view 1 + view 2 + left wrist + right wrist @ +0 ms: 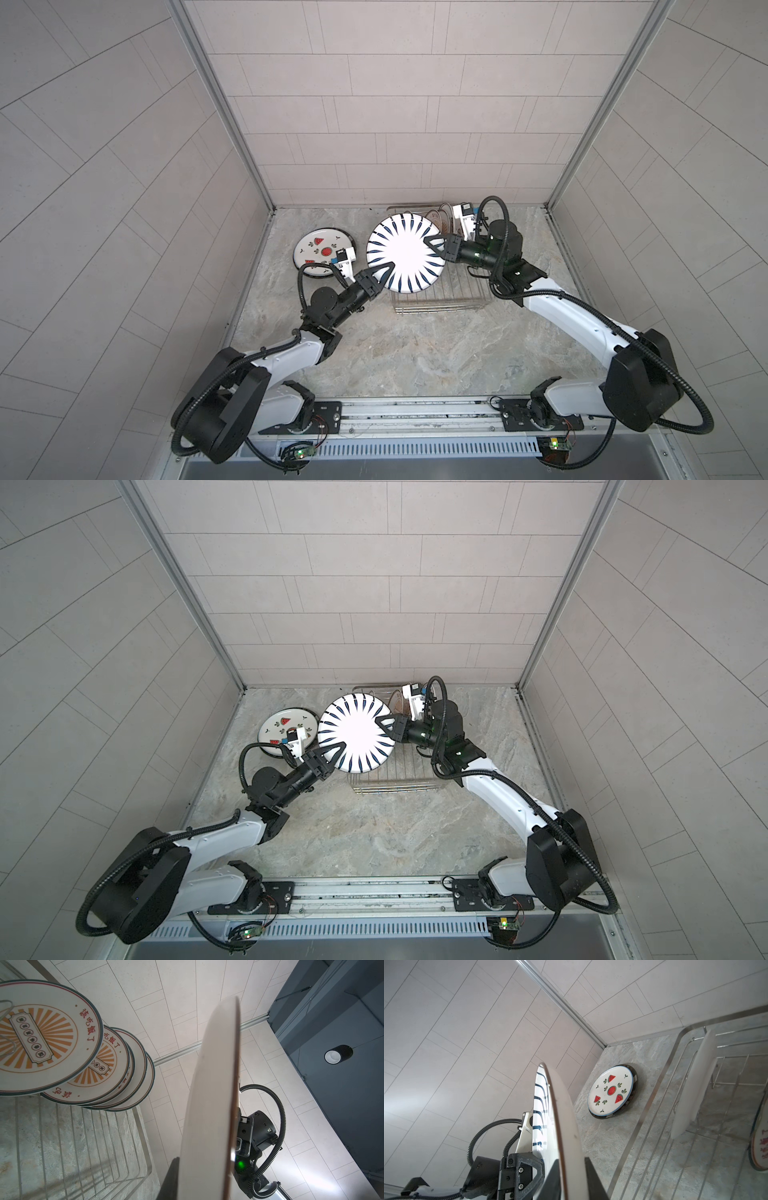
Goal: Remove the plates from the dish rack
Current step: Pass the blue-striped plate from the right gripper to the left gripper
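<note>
One watermelon plate (316,247) is out, lying left of the dish rack (440,297). The striped plate (405,253) hangs over the rack's left side, with the left gripper (388,275) clamped on its rim. The right gripper (428,245) straddles it, grip unclear. Four-ish sunburst plates (89,1076) are left racked.

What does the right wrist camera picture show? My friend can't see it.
A black-striped plate, seen edge-on, fills the front. Past it a watermelon plate lies flat on the marble counter, next to the wire dish rack, where a white plate stands on edge.
</note>
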You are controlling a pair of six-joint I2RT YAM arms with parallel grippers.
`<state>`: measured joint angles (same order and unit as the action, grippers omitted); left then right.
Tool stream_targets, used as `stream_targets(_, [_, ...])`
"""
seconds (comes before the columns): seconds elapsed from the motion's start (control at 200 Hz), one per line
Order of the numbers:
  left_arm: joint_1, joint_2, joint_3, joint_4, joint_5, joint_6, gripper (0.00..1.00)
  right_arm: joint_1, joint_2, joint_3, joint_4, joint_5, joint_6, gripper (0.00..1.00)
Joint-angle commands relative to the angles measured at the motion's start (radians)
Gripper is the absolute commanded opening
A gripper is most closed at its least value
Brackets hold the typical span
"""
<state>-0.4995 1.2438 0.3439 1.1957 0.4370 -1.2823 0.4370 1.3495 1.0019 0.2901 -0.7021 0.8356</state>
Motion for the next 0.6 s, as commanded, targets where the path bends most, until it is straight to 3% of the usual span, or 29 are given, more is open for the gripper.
stream_targets(0.0, [0.004, 0.009, 0.004, 0.061, -0.009, 0.011, 0.07, 0.025, -0.011, 0.018, 0.017, -0.015, -0.038, 0.32])
stream_targets(0.155, [0.008, 0.013, 0.007, 0.061, -0.022, 0.008, 0.06, 0.025, -0.009, 0.020, 0.004, -0.016, -0.044, 0.36])
stream_targets(0.215, [0.012, 0.011, 0.006, 0.059, -0.027, 0.005, 0.06, 0.025, -0.009, 0.015, 0.006, -0.015, -0.044, 0.42])
stream_targets(0.27, [0.014, 0.008, 0.006, 0.058, -0.032, 0.006, 0.06, 0.025, -0.007, 0.015, 0.001, -0.015, -0.048, 0.55])
stream_targets(0.34, [0.019, 0.008, 0.011, 0.051, -0.032, 0.006, 0.05, 0.026, -0.005, 0.015, -0.014, -0.005, -0.051, 0.82])
stream_targets(0.43, [0.024, 0.017, 0.023, 0.058, -0.026, 0.000, 0.04, 0.023, -0.009, 0.015, -0.038, 0.015, -0.059, 0.99])
stream_targets(0.595, [0.037, 0.012, 0.026, 0.063, -0.035, 0.000, 0.04, 0.024, -0.030, 0.010, -0.057, 0.027, -0.071, 1.00])
